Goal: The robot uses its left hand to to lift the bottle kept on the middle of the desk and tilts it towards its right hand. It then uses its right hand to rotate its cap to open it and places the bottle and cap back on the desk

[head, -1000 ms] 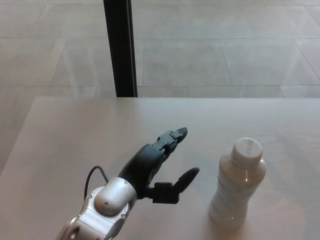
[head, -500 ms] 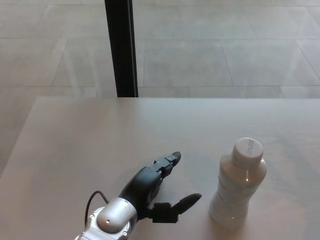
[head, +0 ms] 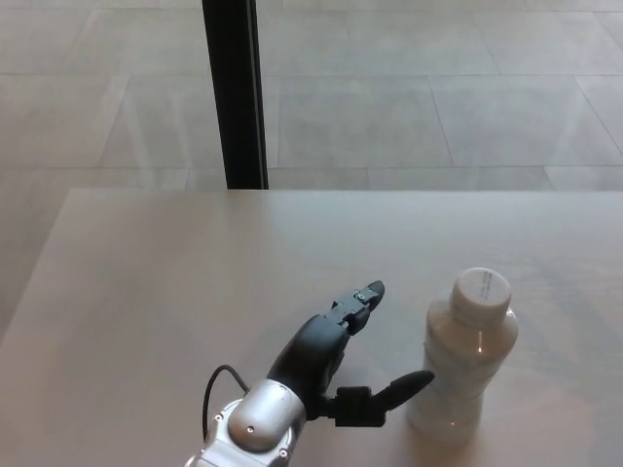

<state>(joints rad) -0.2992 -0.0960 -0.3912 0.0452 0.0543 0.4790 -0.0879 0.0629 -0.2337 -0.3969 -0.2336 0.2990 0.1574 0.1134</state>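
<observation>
Closing on the white ribbed plastic bottle (head: 460, 358) at three o'clock, my left hand (head: 336, 375) has moved nearer, fingers (head: 358, 302) apart, thumb nearly touching; grasp next. Bottle stands capped on the desk (head: 146, 292).

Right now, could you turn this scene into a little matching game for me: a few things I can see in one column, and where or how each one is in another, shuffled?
Things:
1. bottle
2. cap
3. left hand
4. black post

Descriptions:
A. open, fingers spread, reaching in from the robot's left beside the bottle
B. stands on the floor beyond the far edge of the desk
C. upright on the desk, on the picture's right
D. white, on top of the bottle

Pairs: 1-C, 2-D, 3-A, 4-B
</observation>
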